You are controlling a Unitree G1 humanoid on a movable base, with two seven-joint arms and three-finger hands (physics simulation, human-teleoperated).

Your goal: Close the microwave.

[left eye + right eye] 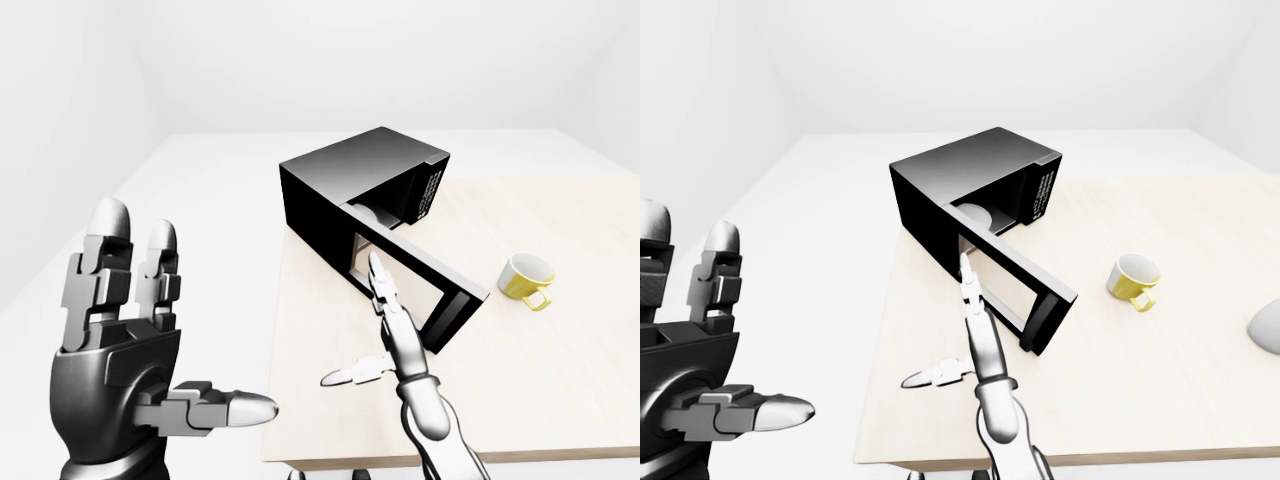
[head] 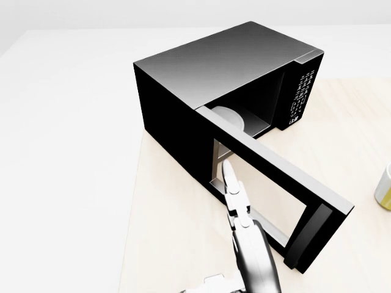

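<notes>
**Open door, flat hand at the pane**

While the head view crops the right hand (image 2: 235, 198) to its straight fingers and parts of its back and thumb running off the bottom edge, the eye views give the fuller picture. Whether the fingertips (image 2: 225, 166) actually press on the door cannot be told; they overlap its window frame near the hinge side, and that is as much as shows. The hand is flat and released, fingers extended together, thumb splayed out to the left, grasping nothing.

Up on the light wooden table (image 1: 520, 380) sits the microwave (image 2: 214, 79), a glossy black box set at an angle toward the table's upper-left corner. Its door (image 2: 275, 195) stands wide open, swung toward the bottom right of the head view, a dark frame round a see-through pane. Inside, a pale round turntable (image 2: 227, 116) is only half visible behind the door's top edge. White markings on the control panel (image 2: 299, 97) are too small to read.

Over on the right, a yellow mug (image 1: 526, 280) with a white interior stands well apart from the microwave; the head view clips it at the edge.

Low left in the left-eye view, the left hand (image 1: 125, 350) looms large, metallic grey and segmented, fingers upright, thumb out, open and empty, off the table.
</notes>
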